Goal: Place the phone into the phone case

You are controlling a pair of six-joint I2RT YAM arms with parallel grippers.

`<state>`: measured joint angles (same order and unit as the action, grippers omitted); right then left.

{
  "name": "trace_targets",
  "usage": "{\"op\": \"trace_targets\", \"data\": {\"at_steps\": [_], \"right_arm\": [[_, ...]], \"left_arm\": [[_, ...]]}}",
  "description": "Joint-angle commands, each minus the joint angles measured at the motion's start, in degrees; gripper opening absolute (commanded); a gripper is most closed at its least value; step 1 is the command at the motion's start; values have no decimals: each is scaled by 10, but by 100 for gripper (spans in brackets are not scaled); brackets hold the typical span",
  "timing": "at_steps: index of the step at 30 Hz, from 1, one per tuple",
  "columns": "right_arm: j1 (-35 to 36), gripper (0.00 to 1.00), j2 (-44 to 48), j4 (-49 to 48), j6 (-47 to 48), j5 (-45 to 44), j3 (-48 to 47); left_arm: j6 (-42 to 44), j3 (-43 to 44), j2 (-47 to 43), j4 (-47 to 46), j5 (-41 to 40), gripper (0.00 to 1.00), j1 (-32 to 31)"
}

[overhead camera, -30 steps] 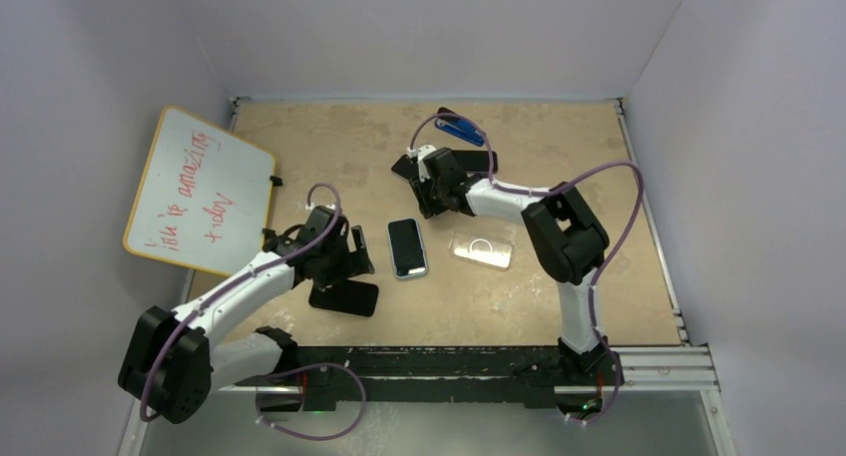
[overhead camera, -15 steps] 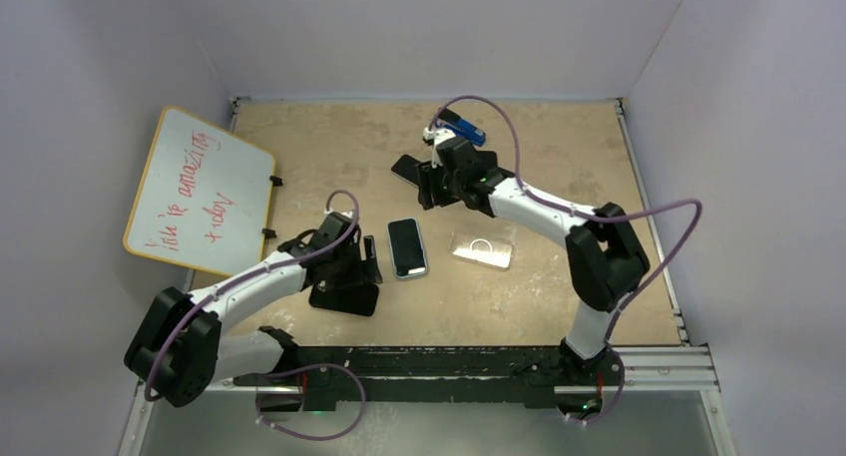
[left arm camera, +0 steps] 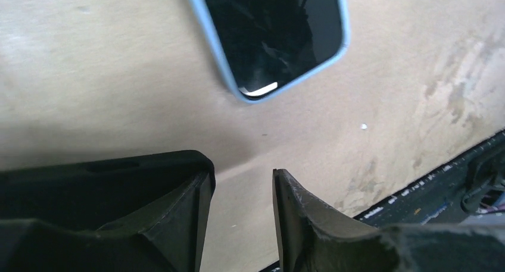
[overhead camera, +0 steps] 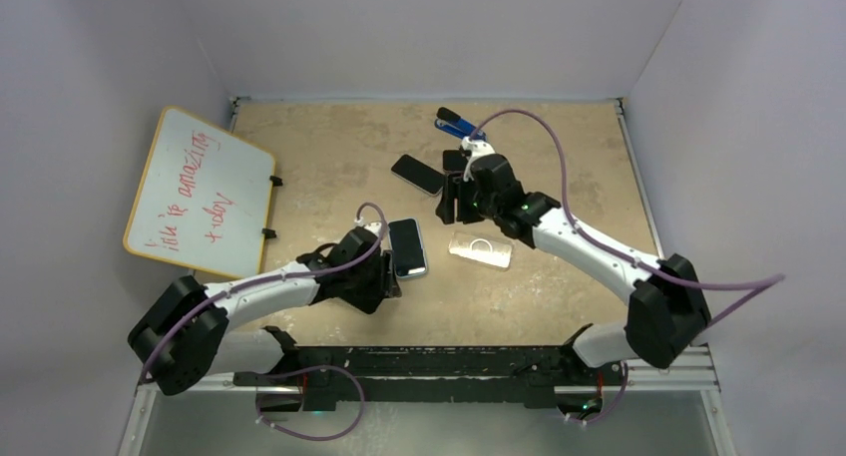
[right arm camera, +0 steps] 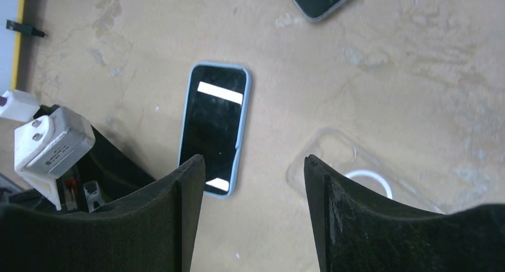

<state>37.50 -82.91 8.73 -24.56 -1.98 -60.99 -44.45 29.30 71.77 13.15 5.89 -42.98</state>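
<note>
Left end effector (left arm camera: pixel 243 180), partly closed, has slid beside the phone (overhead camera: pixel 407 247) edge; right end effector (right arm camera: pixel 255 165) released

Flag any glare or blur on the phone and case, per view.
Top external: evenly lit, phone screen dark, small glare strip at its lower end; clear case low-contrast, only its white ring stands out. Left wrist: small bright reflection near the phone's corner; left claw dark, little detail. Right wrist: two white glare strips on the screen; right claw dark too, case edges faint.
</note>
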Motion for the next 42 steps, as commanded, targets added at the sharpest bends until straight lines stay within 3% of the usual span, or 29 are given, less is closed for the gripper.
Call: {"op": "trace_targets", "data": {"at_steps": [1, 5, 10, 16, 19, 22, 27, 31, 35, 42], "right_arm": [[0, 64, 74, 3, -53, 6, 62], [-1, 63, 137, 8, -66, -14, 107], [0, 62, 185, 26, -70, -48, 134], [0, 62, 216, 34, -79, -43, 153], [0, 62, 228, 33, -82, -38, 162], [0, 62, 237, 29, -82, -42, 167], [-1, 61, 249, 27, -87, -32, 177], [0, 61, 257, 16, -88, -16, 184], [0, 60, 260, 15, -89, -11, 189], [1, 60, 262, 18, -89, -6, 194]], "left_arm": [[-34, -25, 24, -139, 93, 43, -65], [-44, -12, 57, -199, 92, 43, -131], [-46, 38, 85, -192, 74, 44, -195], [-48, 84, 62, -171, 62, 47, -223], [-48, 106, 25, -88, 7, 54, -223], [-57, 132, -14, 43, -103, 63, -218], [-91, 131, -65, 169, -195, 63, -163], [-132, 92, -101, 211, -241, 62, -110], [-203, 60, -113, 243, -294, 60, -103], [-216, 38, -83, 226, -291, 53, -101]]}}
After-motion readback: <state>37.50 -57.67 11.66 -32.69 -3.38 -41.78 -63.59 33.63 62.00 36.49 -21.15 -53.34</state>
